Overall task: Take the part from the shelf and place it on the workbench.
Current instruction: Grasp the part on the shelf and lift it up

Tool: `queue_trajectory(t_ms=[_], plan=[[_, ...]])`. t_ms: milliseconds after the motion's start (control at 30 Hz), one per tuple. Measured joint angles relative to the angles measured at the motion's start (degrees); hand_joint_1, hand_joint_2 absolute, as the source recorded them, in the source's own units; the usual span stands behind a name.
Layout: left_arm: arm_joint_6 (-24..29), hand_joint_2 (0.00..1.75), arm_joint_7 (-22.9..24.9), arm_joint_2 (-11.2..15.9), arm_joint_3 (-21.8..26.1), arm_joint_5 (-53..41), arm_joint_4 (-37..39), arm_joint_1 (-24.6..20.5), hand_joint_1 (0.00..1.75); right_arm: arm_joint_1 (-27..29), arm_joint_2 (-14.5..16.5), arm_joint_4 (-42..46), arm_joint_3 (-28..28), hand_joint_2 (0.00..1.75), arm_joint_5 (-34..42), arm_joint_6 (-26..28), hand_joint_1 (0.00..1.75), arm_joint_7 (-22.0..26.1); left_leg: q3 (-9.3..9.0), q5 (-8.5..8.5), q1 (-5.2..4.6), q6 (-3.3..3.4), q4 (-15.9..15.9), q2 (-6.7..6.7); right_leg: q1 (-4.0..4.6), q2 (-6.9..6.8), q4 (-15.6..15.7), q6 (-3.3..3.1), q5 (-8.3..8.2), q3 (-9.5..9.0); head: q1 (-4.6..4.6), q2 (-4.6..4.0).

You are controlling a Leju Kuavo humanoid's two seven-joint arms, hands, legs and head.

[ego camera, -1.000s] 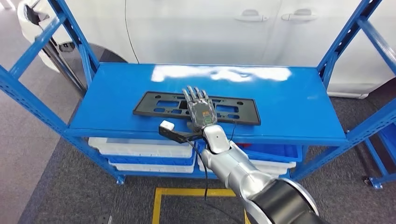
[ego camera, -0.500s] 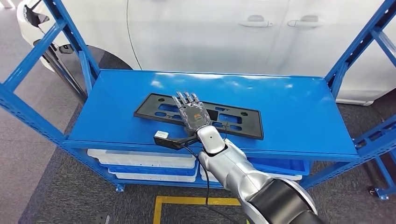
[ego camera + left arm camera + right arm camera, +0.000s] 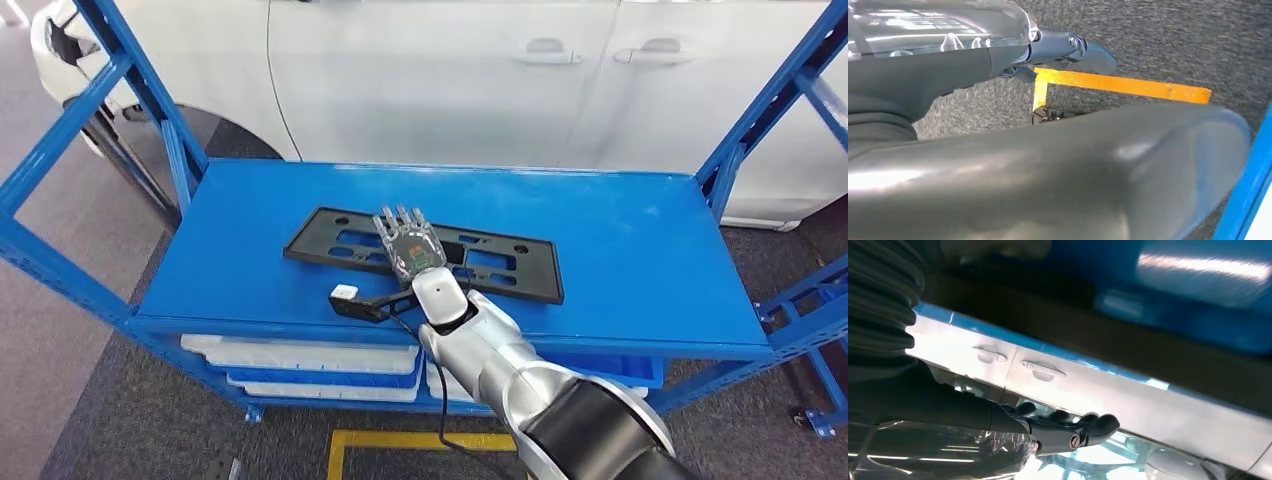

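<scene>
on the blue shelf (image 3: pixel 620 240), the long black part (image 3: pixel 330 240) lies flat, near the front edge and a little left of centre. the right hand (image 3: pixel 408 243) is stretched out over its middle, palm down, fingers straight and slightly apart, holding nothing; whether the palm touches the part or hovers just above it i cannot tell. in the right wrist view the fingers (image 3: pixel 1088 427) run along beside the dark part with no curl round its edge. over the last second the hand has come down toward the part, and the whole scene has shifted as well, so the head has moved too. the part has only turned a little on the shelf. so the pick is not yet made: the hand seems to be lining up for a grasp. the left hand (image 3: pixel 1068 47) hangs low over grey floor and a yellow line (image 3: pixel 1128 86); its grip i cannot tell.
</scene>
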State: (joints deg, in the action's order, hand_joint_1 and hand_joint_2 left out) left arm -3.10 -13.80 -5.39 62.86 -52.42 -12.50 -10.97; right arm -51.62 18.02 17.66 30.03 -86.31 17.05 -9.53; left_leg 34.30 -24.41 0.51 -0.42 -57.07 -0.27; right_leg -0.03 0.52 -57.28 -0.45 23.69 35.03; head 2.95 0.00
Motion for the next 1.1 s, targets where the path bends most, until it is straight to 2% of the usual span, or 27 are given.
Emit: queue_trajectory(t_ms=[67,100,167,233,267,300,333,400,433,467,567,600,667,733,767,800,833,900,933,967,1067,1100], plan=[[0.0,0.00,0.0,-0.1,0.0,0.0,0.0,0.1,0.00,0.0,0.0,0.0,0.4,1.75,-0.6,-0.7,1.72,-0.6,-0.12,0.73,0.18,0.76,0.2,-0.06,0.04,-0.03,-0.2,0.71,0.31,0.11,0.00,0.00],[0.0,0.00,0.0,-0.2,0.0,0.0,0.0,0.0,0.00,-0.1,0.0,0.0,0.6,1.75,-0.8,-1.1,1.74,-0.9,-0.22,0.90,0.29,1.10,0.4,-0.03,0.03,-0.07,-1.2,1.00,1.06,0.50,0.00,0.00],[0.0,0.00,0.0,-0.3,0.0,0.1,0.0,-0.1,0.00,-0.2,0.0,0.0,0.9,1.75,-1.0,-1.8,1.74,-1.5,-0.35,1.07,0.34,1.56,0.7,0.04,-0.13,-0.15,-6.9,1.39,4.34,3.11,0.00,0.00],[0.0,0.00,0.0,-0.2,0.0,0.2,0.0,-0.1,0.00,-0.1,0.0,0.0,1.2,1.75,-1.2,-2.4,1.74,-1.9,-0.25,1.00,0.18,1.76,0.5,0.06,-0.24,-0.18,-15.2,1.60,7.84,7.13,0.00,0.00],[0.0,0.00,0.0,-0.2,0.1,0.2,0.0,-0.1,0.00,0.0,0.0,-0.1,1.2,1.75,-1.2,-2.6,1.74,-2.0,-0.20,0.94,0.11,1.82,0.4,0.05,-0.25,-0.19,-17.7,1.65,8.44,8.45,0.00,0.00],[0.0,0.00,0.0,-0.2,0.1,0.2,0.0,-0.1,0.00,0.1,0.0,-0.1,1.3,1.75,-1.2,-2.7,1.74,-2.2,-0.16,0.87,0.05,1.85,0.3,0.02,-0.25,-0.19,-18.4,1.63,8.01,8.86,0.00,0.00],[-0.1,0.00,-0.1,-0.2,0.1,0.2,0.0,0.0,0.00,0.0,0.0,-0.1,1.3,1.75,-1.2,-2.8,1.74,-2.3,-0.15,0.77,0.00,1.85,0.1,-0.03,-0.23,-0.20,-16.6,1.50,6.45,8.02,0.00,0.00],[-0.2,0.00,-0.1,-0.3,0.1,0.3,0.0,0.0,0.00,-0.2,0.0,0.0,1.4,1.75,-1.1,-3.1,1.75,-2.7,-0.11,0.47,-0.21,1.63,-0.3,-0.17,-0.04,-0.20,-8.0,0.85,2.28,3.79,0.00,0.00],[-0.3,0.00,-0.2,-0.3,0.1,0.3,0.0,-0.1,0.00,-0.4,0.0,0.0,1.4,1.75,-1.1,-3.3,1.75,-2.9,0.00,0.32,-0.32,1.42,-0.6,-0.22,0.06,-0.23,-4.2,0.54,1.00,1.97,0.00,0.00],[-0.3,0.00,-0.3,-0.4,0.1,0.3,0.1,-0.1,0.00,-0.6,0.0,0.1,1.4,1.75,-1.1,-3.5,1.75,-3.0,0.11,0.19,-0.39,1.18,-0.8,-0.24,0.19,-0.23,-1.9,0.29,0.48,0.89,0.00,0.00],[-0.3,0.00,-0.4,-0.3,0.1,0.4,0.1,-0.1,0.00,-0.7,0.0,0.1,1.4,1.75,-1.1,-3.7,1.75,-3.3,0.24,-0.07,-0.33,0.31,-1.0,-0.19,0.14,-0.22,-0.8,-0.36,0.34,0.49,0.00,0.00],[-0.3,0.00,-0.5,-0.3,0.1,0.4,0.1,-0.1,0.00,-0.8,0.0,0.1,1.4,1.75,-1.1,-3.7,1.75,-3.3,0.52,-0.70,-0.29,-0.06,-1.7,-0.15,-0.02,-0.24,-0.5,-0.66,0.20,0.37,0.01,0.00],[-0.3,0.00,-0.6,-0.3,0.1,0.4,0.1,-0.1,0.00,-0.8,0.1,0.2,1.4,1.75,-1.1,-3.7,1.75,-3.3,2.49,-3.56,-0.08,-0.78,-6.3,-0.09,-0.28,-0.33,-0.2,-1.06,0.00,0.17,0.01,0.00],[-0.4,0.00,-0.7,-0.3,0.1,0.4,0.1,-0.1,0.00,-0.7,0.1,0.1,1.4,1.75,-1.1,-3.8,1.75,-3.4,5.98,-7.00,0.20,-1.40,-14.0,-0.08,-0.28,-0.38,-0.2,-1.18,0.02,0.20,0.00,0.00],[-0.4,0.00,-0.7,-0.2,0.1,0.4,0.1,0.0,0.00,-0.6,0.1,0.1,1.4,1.75,-1.1,-3.9,1.75,-3.5,7.20,-7.63,0.37,-1.64,-16.5,-0.07,-0.28,-0.39,-0.2,-1.17,0.04,0.21,0.00,0.00],[-0.4,0.00,-0.7,-0.2,0.1,0.4,0.1,0.1,0.00,-0.6,0.1,0.1,1.4,1.75,-1.1,-4.0,1.75,-3.6,7.42,-7.15,0.52,-1.82,-17.0,-0.06,-0.31,-0.38,-0.2,-1.15,0.06,0.20,0.00,0.00],[-0.5,0.00,-0.7,-0.1,0.1,0.4,0.1,0.1,0.00,-0.5,0.1,0.1,1.4,1.75,-1.2,-4.0,1.75,-3.6,6.47,-5.64,0.67,-1.92,-15.0,-0.03,-0.35,-0.37,-0.3,-1.07,0.11,0.15,0.00,0.00],[-0.5,0.00,-0.8,0.0,0.1,0.4,0.1,0.0,0.00,-0.6,0.1,0.1,1.4,1.75,-1.2,-4.0,1.75,-3.7,2.55,-1.95,0.86,-1.92,-7.1,0.06,-0.36,-0.32,-0.5,-0.70,0.31,0.03,0.00,0.00],[-0.6,0.00,-0.8,0.1,0.1,0.4,0.1,-0.1,0.00,-0.6,0.1,0.2,1.4,1.75,-1.2,-4.0,1.75,-3.8,0.91,-0.89,0.82,-1.61,-3.8,0.03,-0.29,-0.27,-0.7,-0.39,0.41,0.05,0.00,0.00],[-0.6,0.00,-0.8,0.1,0.1,0.4,0.1,-0.1,0.00,-0.7,0.1,0.2,1.4,1.75,-1.2,-4.0,1.75,-3.9,-0.04,-0.47,0.72,-1.24,-1.9,0.00,-0.21,-0.23,-0.8,-0.05,0.45,0.11,0.00,0.00],[-0.6,0.00,-0.8,0.1,0.1,0.4,0.1,0.0,0.00,-0.7,0.1,0.2,1.4,1.75,-1.2,-4.0,1.74,-4.0,-0.29,-0.39,0.58,0.13,-0.9,-0.09,-0.18,-0.20,-0.8,0.95,0.47,0.26,0.00,0.00],[-0.6,0.00,-0.8,0.1,0.1,0.4,0.1,0.0,0.00,-0.7,0.1,0.2,1.4,1.75,-1.2,-4.0,1.74,-4.0,-0.31,-0.24,0.64,0.53,-0.8,-0.07,-0.24,-0.21,-1.3,1.23,0.97,0.49,0.00,0.00]])
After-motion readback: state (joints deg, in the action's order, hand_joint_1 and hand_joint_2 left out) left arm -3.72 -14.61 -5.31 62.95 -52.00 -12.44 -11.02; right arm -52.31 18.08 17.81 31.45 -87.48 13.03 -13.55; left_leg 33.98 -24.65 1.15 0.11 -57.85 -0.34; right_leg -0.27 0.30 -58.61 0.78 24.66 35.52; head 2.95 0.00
